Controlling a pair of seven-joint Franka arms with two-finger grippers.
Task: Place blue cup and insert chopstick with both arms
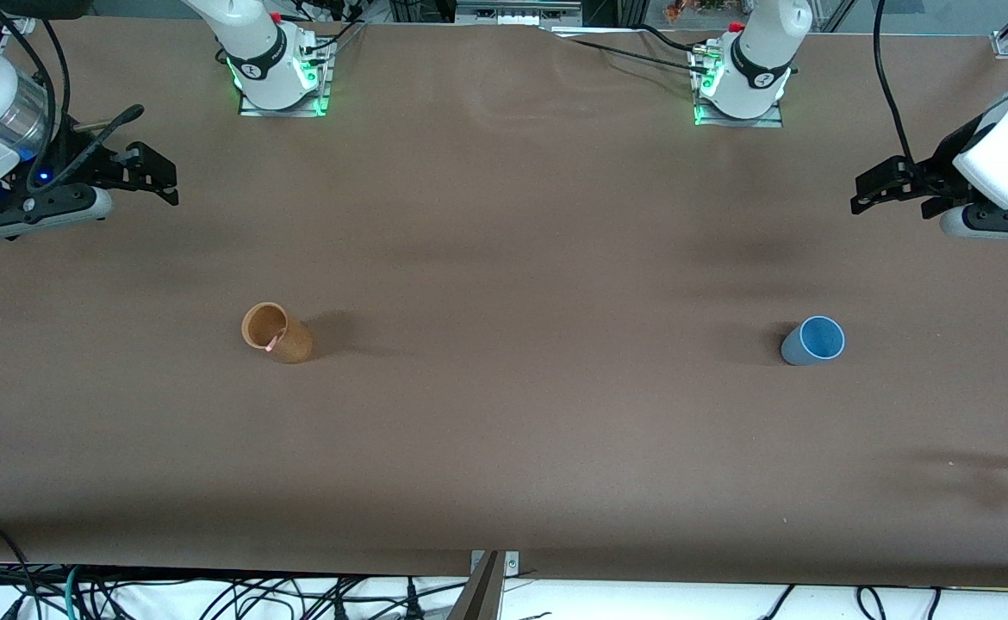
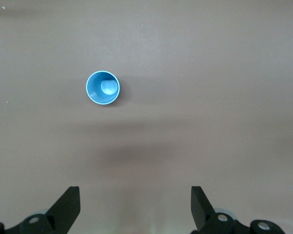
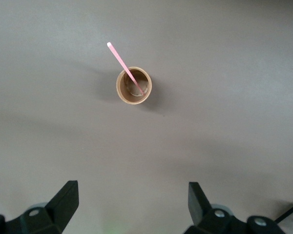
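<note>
Blue cup upright near the left arm's table end. Chopstick stands tilted in the tan cup toward the right arm's end. Left gripper and right gripper wait, fingers apart, at the table's end edges.

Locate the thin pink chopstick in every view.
Front view: the thin pink chopstick stands in the upright tan-brown cup, toward the right arm's end of the table.
Left wrist view: not in it; only the blue cup shows.
Right wrist view: chopstick leans out of the tan-brown cup.
Shared landmark: the tan-brown cup.
</note>
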